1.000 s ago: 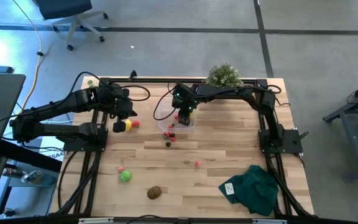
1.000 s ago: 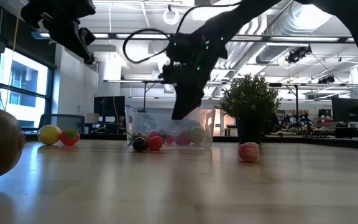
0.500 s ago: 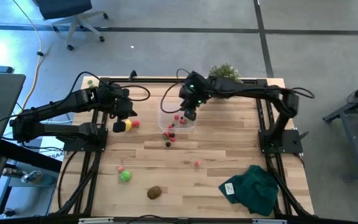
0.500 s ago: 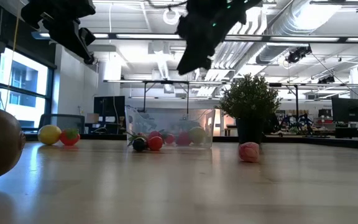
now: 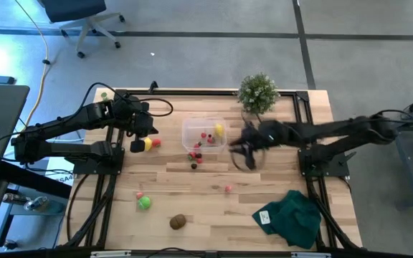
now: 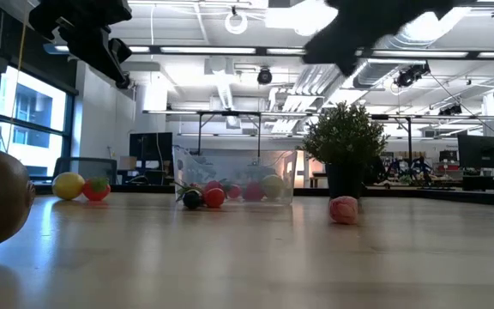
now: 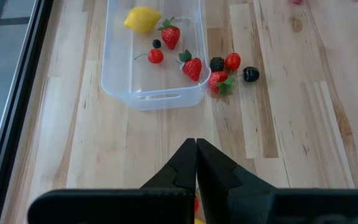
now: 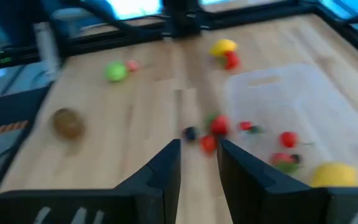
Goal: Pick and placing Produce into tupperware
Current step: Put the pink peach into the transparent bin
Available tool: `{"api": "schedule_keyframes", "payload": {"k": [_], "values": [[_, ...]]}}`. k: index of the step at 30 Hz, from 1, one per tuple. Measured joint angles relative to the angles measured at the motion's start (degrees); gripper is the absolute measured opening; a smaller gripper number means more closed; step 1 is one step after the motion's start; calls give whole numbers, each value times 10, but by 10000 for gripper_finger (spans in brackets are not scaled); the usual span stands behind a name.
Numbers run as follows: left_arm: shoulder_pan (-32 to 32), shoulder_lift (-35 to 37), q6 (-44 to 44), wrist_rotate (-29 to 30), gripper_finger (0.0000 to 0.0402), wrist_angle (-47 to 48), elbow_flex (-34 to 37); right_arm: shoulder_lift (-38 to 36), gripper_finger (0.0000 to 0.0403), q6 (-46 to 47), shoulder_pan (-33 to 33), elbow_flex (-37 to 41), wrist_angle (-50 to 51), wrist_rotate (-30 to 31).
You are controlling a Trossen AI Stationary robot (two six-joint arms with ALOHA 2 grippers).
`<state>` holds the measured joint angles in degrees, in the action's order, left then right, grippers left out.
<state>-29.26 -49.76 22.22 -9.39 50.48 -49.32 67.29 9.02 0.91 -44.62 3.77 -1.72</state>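
The clear tupperware (image 5: 204, 134) (image 7: 154, 56) (image 8: 291, 106) sits on the table's far middle. It holds a yellow lemon (image 5: 219, 130) (image 7: 142, 18) and small red and dark berries (image 7: 178, 53). More berries (image 5: 195, 159) (image 7: 229, 71) lie just outside its near side. A second lemon with a red fruit (image 5: 148, 143) (image 6: 80, 186) lies to its left. My left gripper (image 5: 138, 140) (image 7: 196, 146) hangs shut above that pair. My right gripper (image 5: 248, 154) (image 8: 197, 155) is open and empty in the air, right of the tupperware. A green ball (image 5: 144, 203) and a brown kiwi (image 5: 178, 221) lie toward the near left.
A bushy potted plant (image 5: 257, 92) (image 6: 346, 146) stands at the far edge, right of the tupperware. A dark green cloth (image 5: 290, 217) lies at the near right corner. A single pink berry (image 5: 228, 188) (image 6: 344, 209) rests mid-table. Bare wood lies between the berry and the cloth.
My right gripper has risen out of the tupperware and swung fast toward the table's right side and slightly nearer, blurred by its motion. The lemon in the tupperware, which it stood over before, now shows. The left arm has kept still.
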Motion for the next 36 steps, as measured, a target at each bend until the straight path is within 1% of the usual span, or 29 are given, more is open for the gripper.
{"api": "schedule_keyframes", "payload": {"k": [3,6,9,12,15,17,20,24,28,32,36], "values": [[0,0,0,0,3,0,0,-51,94,0,66,69,-48,16],[0,0,0,0,3,0,0,-80,94,0,124,129,-103,22],[0,0,0,0,3,0,0,-84,94,-7,170,177,-177,48],[0,0,0,0,3,0,0,-65,94,-53,202,213,-255,79],[0,0,0,0,3,0,0,-32,98,-70,216,227,-290,105],[0,0,0,0,3,0,0,-2,107,-65,218,227,-305,107],[0,0,0,0,3,0,0,52,125,-65,218,227,-358,110],[0,0,0,0,3,0,0,126,151,-60,217,227,-429,138],[0,0,0,0,3,0,0,193,177,-59,217,227,-502,138],[0,0,0,0,3,0,0,252,197,-8,217,226,-542,139],[0,0,0,0,3,0,0,299,209,44,217,226,-582,163]]}}
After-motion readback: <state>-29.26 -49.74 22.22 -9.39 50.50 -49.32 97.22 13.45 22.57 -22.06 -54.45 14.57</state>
